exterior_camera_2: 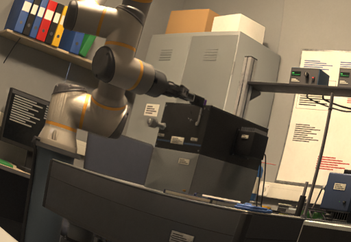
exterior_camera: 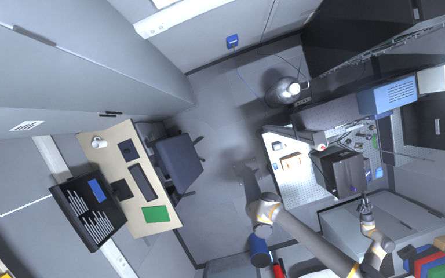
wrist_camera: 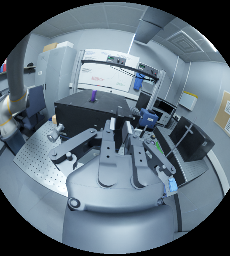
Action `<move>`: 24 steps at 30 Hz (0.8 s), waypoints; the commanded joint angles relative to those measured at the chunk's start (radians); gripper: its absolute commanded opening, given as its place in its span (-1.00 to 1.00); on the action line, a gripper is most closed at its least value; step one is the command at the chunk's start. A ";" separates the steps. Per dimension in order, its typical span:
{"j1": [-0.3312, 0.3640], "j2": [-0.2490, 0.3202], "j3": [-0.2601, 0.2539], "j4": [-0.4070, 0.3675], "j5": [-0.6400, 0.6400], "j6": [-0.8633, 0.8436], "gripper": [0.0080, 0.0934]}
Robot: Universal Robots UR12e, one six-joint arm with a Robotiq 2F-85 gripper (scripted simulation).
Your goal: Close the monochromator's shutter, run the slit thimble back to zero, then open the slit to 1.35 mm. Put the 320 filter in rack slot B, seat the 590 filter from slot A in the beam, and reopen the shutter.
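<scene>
The filter rack is partly hidden behind the black monochromator box (wrist_camera: 92, 112) and my own fingers, so I cannot read its slots. A purple filter tab (wrist_camera: 93, 95) stands upright in the top of the box, and the silver slit thimble (wrist_camera: 55, 133) juts from its near left side. A thin dark lever (wrist_camera: 118, 117) rises at the box's near right corner, right between my fingers. My gripper (wrist_camera: 119, 127) reaches in level with the top of the box (exterior_camera_2: 197, 99), just off its near corner (exterior_camera: 363, 205), and it is open, holding nothing.
The perforated optical table (wrist_camera: 38, 157) ends just below my wrist. A grey cabinet (exterior_camera_2: 209, 67) stands behind the monochromator, a blue instrument (wrist_camera: 148, 118) and a black enclosure (wrist_camera: 190, 141) sit to the right, and an overhead shelf (exterior_camera_2: 298, 87) carries power supplies.
</scene>
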 commanded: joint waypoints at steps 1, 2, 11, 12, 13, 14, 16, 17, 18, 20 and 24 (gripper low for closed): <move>-0.003 0.001 -0.003 0.001 -0.003 0.000 -0.59; -0.007 0.002 -0.006 0.002 -0.006 0.000 -0.59; -0.027 0.013 -0.025 0.010 -0.027 0.000 -0.59; -0.027 0.013 -0.025 0.011 -0.028 0.000 -0.59; -0.028 0.014 -0.026 0.011 -0.028 0.000 -0.59; -0.028 0.014 -0.026 0.011 -0.028 0.000 -0.59; -0.028 0.014 -0.026 0.011 -0.029 0.000 -0.59; -0.028 0.014 -0.026 0.011 -0.029 0.000 -0.57; -0.028 0.014 -0.026 0.011 -0.029 0.000 -0.52; -0.029 0.014 -0.027 0.011 -0.029 0.000 -0.43; -0.029 0.014 -0.027 0.011 -0.029 0.000 -0.30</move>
